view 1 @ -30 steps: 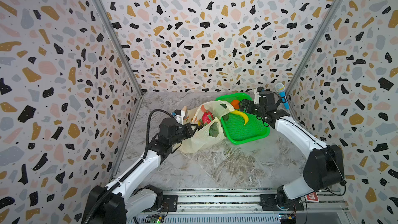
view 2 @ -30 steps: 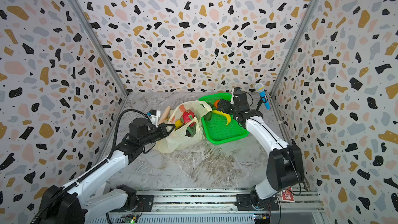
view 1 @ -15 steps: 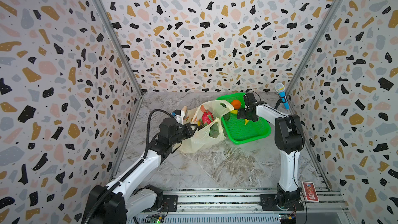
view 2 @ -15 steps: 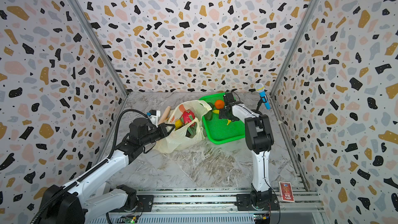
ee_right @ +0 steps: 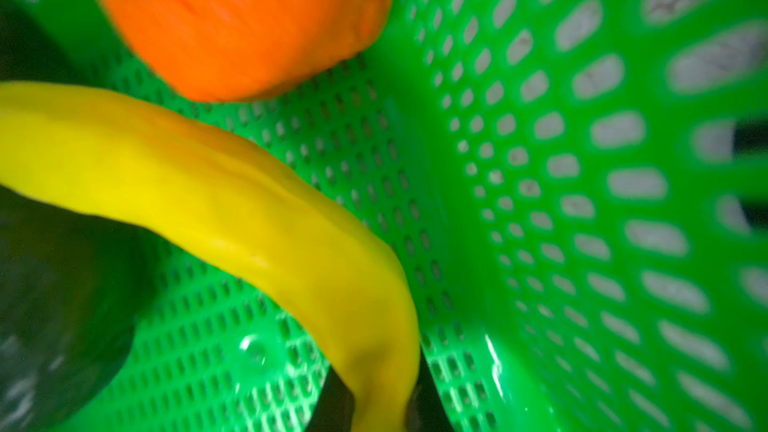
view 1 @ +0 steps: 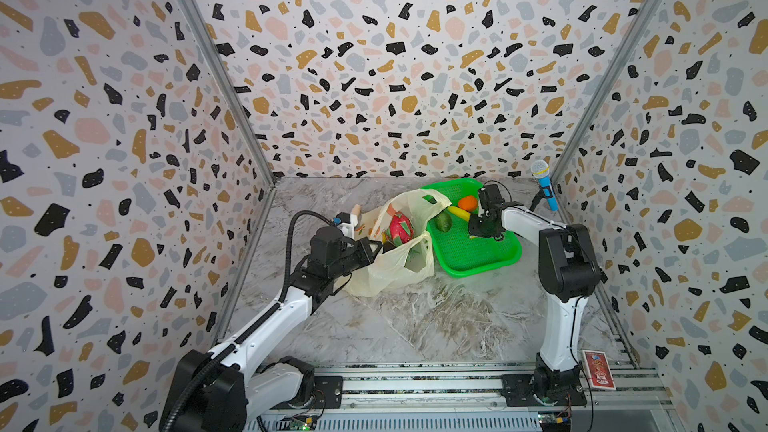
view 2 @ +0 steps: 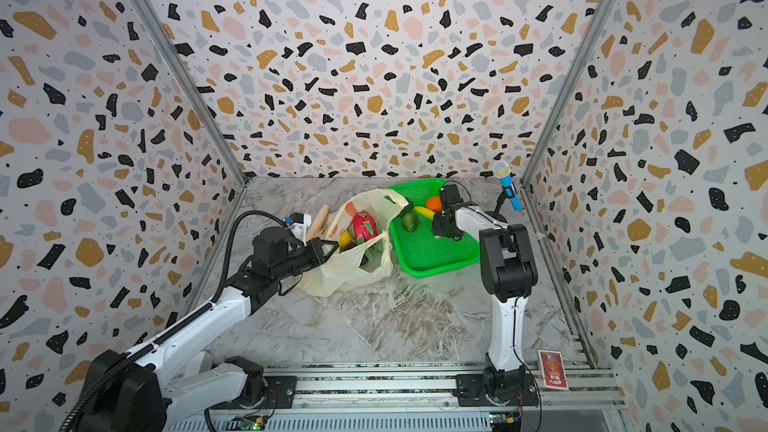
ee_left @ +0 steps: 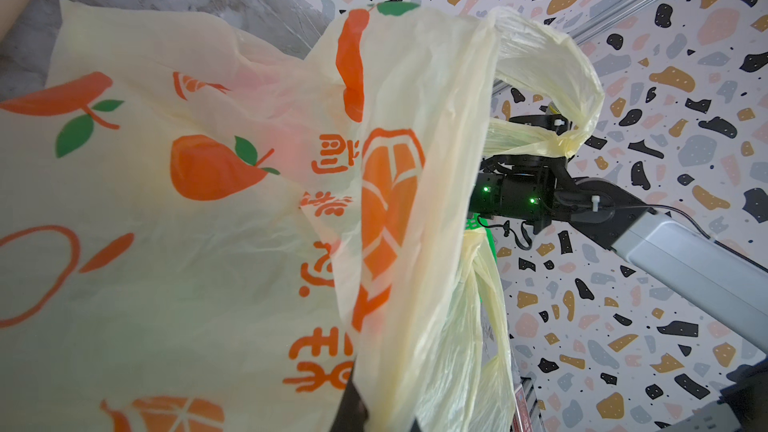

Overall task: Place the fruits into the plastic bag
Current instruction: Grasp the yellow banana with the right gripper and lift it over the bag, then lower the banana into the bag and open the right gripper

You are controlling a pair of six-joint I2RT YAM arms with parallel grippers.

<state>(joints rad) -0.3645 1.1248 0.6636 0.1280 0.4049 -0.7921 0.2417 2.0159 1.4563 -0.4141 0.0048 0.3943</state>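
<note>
The pale-yellow plastic bag (view 1: 395, 272) (view 2: 345, 274) with orange prints lies mid-table, mouth open, a pink-red dragon fruit (view 1: 400, 227) (view 2: 362, 226) inside. My left gripper (view 1: 376, 248) (ee_left: 374, 413) is shut on the bag's edge (ee_left: 399, 243). In the green basket (view 1: 486, 261) (ee_right: 540, 201) lie an orange (view 1: 468, 203) (ee_right: 241, 18), a dark green avocado (view 1: 444, 221) and a long curved yellow fruit (view 1: 458, 212) (ee_right: 249, 209). My right gripper (view 1: 473, 220) (ee_right: 382, 409) is shut on one end of the yellow fruit, low over the basket floor.
A blue microphone (view 1: 544, 187) stands at the back right corner. A beige stick (view 1: 356, 211) lies behind the bag on the left. A small card (view 1: 598, 369) rests by the right arm's base. Patterned walls close in three sides.
My right arm has swung from the basket's back toward its middle. Its jaws have closed from wide open onto the yellow fruit. The left arm and bag have not moved.
</note>
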